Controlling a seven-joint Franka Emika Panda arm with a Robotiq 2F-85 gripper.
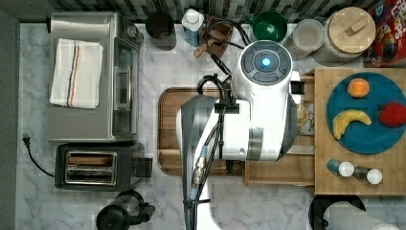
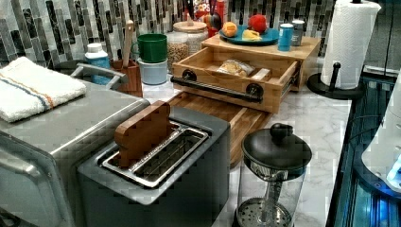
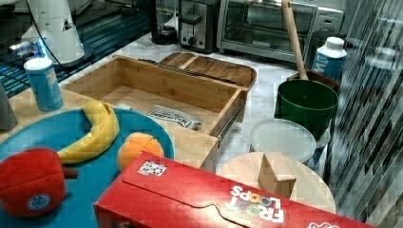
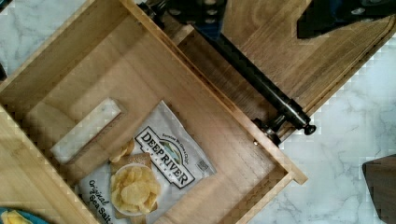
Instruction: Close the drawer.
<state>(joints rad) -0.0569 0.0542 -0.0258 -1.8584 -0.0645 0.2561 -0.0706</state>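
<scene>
Chips (image 4: 140,177) lay in the drawer (image 4: 154,116), which stood pulled well out over the board (image 2: 236,118) from under the top (image 1: 397,167). Closing had not begun, I judged. The gripper (image 4: 261,14) hung above the handle (image 4: 261,88); its fingers were part open. Next it needed to press the front inward. Bare marble (image 2: 321,123) beside the board left room.

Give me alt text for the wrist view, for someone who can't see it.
Looking down into an open bamboo drawer holding a Deep River chip bag and a small pale bar. Its black handle hangs over a darker cutting board on a marble counter.
</scene>
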